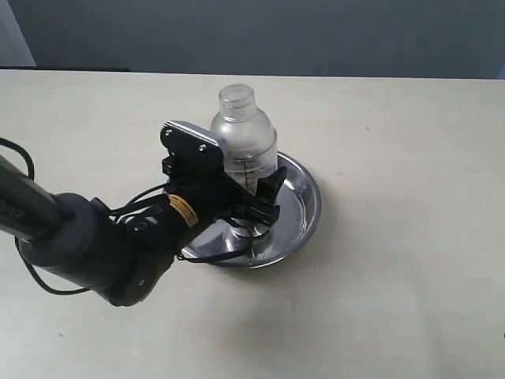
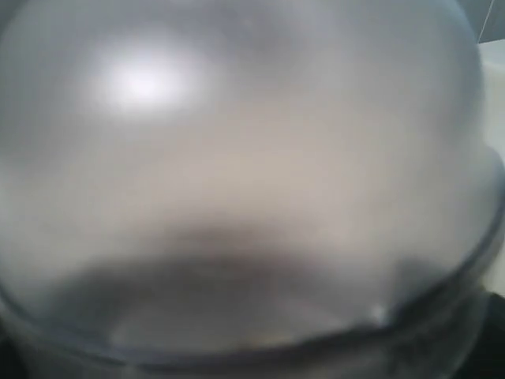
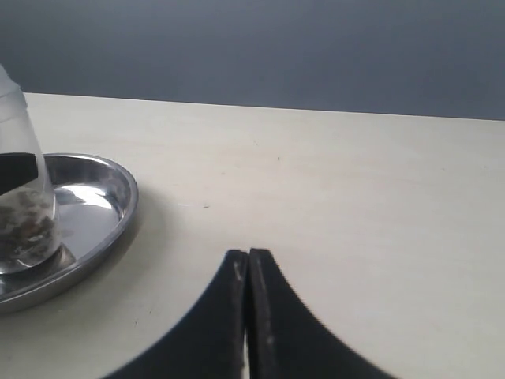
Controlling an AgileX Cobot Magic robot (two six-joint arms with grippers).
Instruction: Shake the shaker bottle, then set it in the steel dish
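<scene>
The left gripper (image 1: pixel 237 193) has its black jaws spread wide either side of the clear frosted plastic shaker bottle (image 1: pixel 245 138); I cannot tell whether they press on it. The bottle stands upright in the round shiny steel dish (image 1: pixel 304 209) on the pale table (image 1: pixel 394 276). The arm's dark body covers the dish's near left rim and the bottle's lower left side. The right gripper (image 3: pixel 248 257) hangs well apart, fingertips closed together, holding nothing. There are brown granules (image 3: pixel 24 225) at the bottle's bottom and a black scale (image 1: pixel 251 170) on its wall.
</scene>
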